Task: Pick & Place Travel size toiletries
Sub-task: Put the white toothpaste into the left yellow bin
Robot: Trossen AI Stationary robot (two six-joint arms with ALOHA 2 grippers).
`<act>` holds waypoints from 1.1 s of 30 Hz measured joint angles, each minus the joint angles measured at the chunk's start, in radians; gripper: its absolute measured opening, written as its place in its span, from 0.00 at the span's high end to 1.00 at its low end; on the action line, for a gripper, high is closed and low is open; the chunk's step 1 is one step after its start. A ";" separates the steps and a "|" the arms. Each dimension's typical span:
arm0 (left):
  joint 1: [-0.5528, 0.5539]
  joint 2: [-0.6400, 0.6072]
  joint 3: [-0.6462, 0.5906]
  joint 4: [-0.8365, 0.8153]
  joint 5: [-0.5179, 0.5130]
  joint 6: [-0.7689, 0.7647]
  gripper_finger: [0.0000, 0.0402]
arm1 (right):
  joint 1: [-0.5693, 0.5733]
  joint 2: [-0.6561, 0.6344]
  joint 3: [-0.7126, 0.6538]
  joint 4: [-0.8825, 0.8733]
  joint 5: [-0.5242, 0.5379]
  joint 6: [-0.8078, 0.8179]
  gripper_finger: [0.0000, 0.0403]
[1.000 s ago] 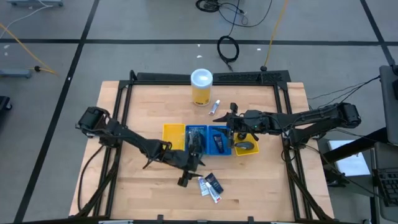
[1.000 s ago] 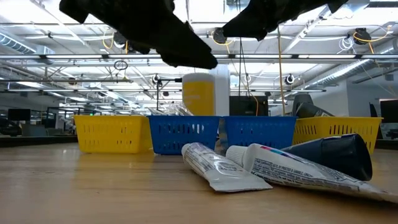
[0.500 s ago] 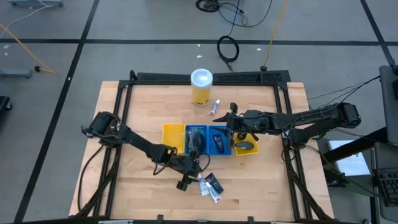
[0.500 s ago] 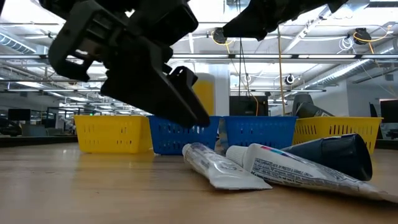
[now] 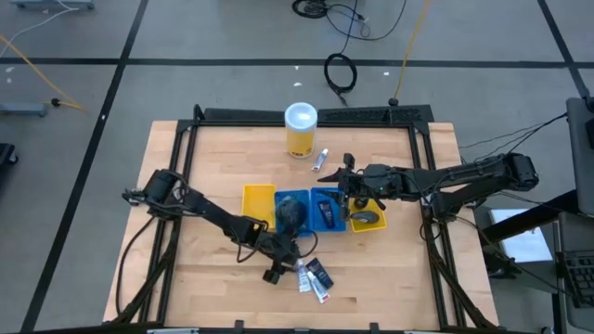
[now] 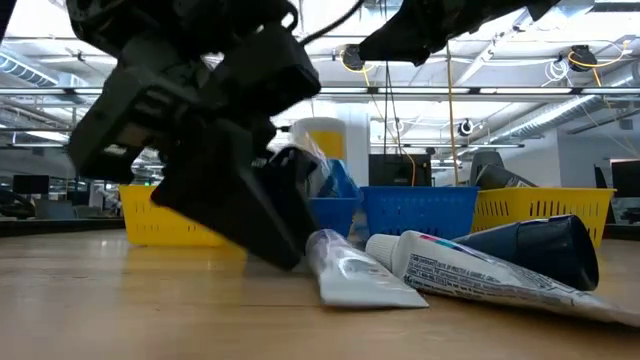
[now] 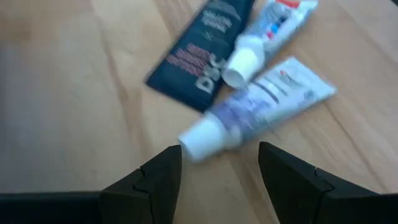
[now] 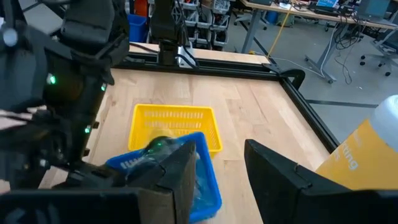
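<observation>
Three travel size toiletries lie together on the wood near the table's front edge: a white tube (image 7: 255,109), a dark tube (image 7: 199,59) and a second white tube (image 7: 273,28). My left gripper (image 7: 221,180) is open, low over the table and slanting down. Its fingers stand on either side of the first white tube's cap end (image 7: 199,142). In the low view this gripper (image 6: 270,230) covers that cap. My right gripper (image 5: 348,190) hangs open above the row of trays with nothing between its fingers. One more small tube (image 5: 321,160) lies by the canister. My left gripper's fingers stand close beside the white tube's cap end (image 7: 199,142); I cannot tell whether a finger touches it. The tube lies flat on the table.
A row of trays stands mid-table: yellow (image 5: 259,199), blue (image 5: 292,197), blue (image 5: 325,211), yellow (image 5: 368,226), with items inside. A tall yellow canister (image 5: 301,128) with a white lid stands at the back. Bare wood lies left of the tubes.
My left gripper has come down and now stands low at the white tube's cap end. Its fingers have stayed open.
</observation>
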 joint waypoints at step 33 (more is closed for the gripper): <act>-0.048 -0.021 0.000 0.030 -0.101 0.091 0.47 | 0.000 0.000 0.000 0.000 0.000 -0.003 0.68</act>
